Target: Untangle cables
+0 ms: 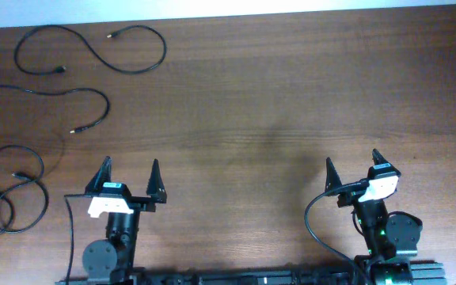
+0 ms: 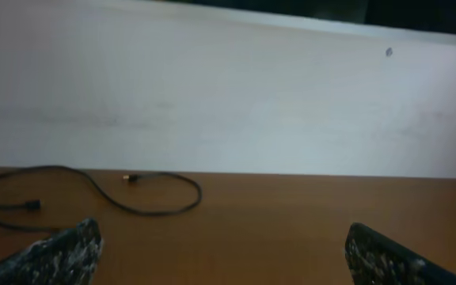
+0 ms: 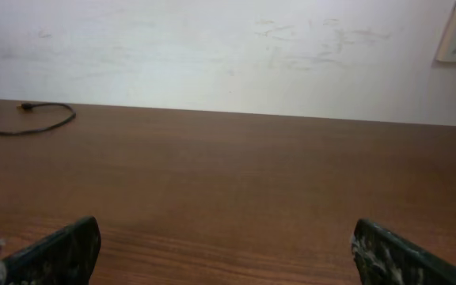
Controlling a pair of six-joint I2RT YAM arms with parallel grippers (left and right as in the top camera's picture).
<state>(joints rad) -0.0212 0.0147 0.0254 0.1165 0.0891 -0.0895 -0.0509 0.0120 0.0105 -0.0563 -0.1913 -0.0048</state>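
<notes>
- The cables [image 1: 105, 101] lie as three separate loose runs at the far-left side of the table [image 1: 275, 95]. As far as I can see the lowest run in the overhead view loops and crosses over itself, and the other two stretch mostly left to right.
- The left gripper [image 1: 131, 162] is spread wide and holds nothing. The cords lie ahead of it and to its left, so I'd judge it the nearer arm.
- The right gripper [image 1: 352, 158], also spread and bare, stands well apart from them.
</notes>
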